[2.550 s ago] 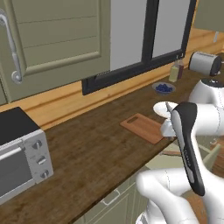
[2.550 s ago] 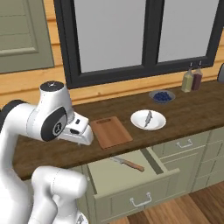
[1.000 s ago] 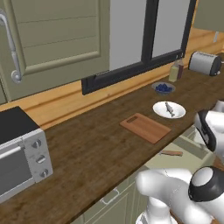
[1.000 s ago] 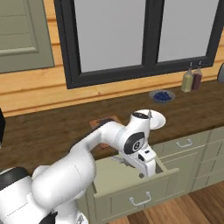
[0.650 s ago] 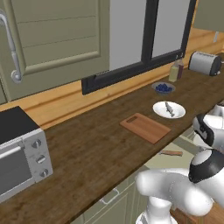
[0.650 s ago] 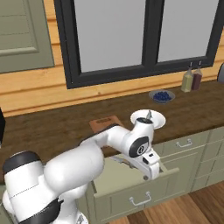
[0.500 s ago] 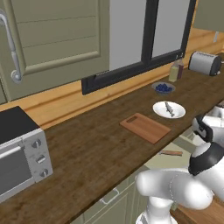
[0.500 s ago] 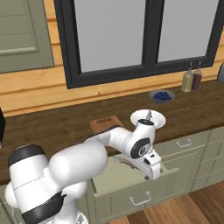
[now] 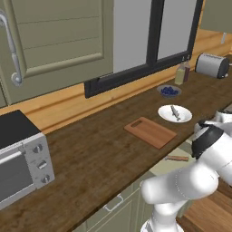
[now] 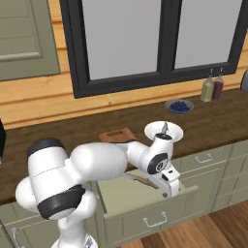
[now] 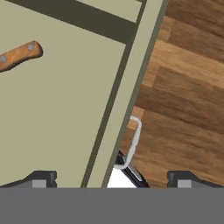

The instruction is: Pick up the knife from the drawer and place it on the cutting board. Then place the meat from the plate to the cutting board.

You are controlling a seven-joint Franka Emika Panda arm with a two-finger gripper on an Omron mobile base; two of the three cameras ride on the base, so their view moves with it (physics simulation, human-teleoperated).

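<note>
Pulled out below the counter, the drawer (image 10: 145, 193), pale interior exposed. On the counter above, the cutting board (image 9: 150, 132), bare, beside the plate (image 9: 175, 113) bearing the meat (image 9: 174, 111). Over the drawer's front edge, the gripper (image 11: 111, 179), fingers spread wide, gripping nothing. Inside the drawer, flat on the floor, the knife (image 11: 18, 55), apart from the fingertips.

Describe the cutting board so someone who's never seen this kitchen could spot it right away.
Look along the dark wooden counter below the window. The cutting board lies flat there, just left of the white plate. It is the one reddish-brown rectangle, with a narrow slot near one short end; the plate and berry bowl are round.
</note>
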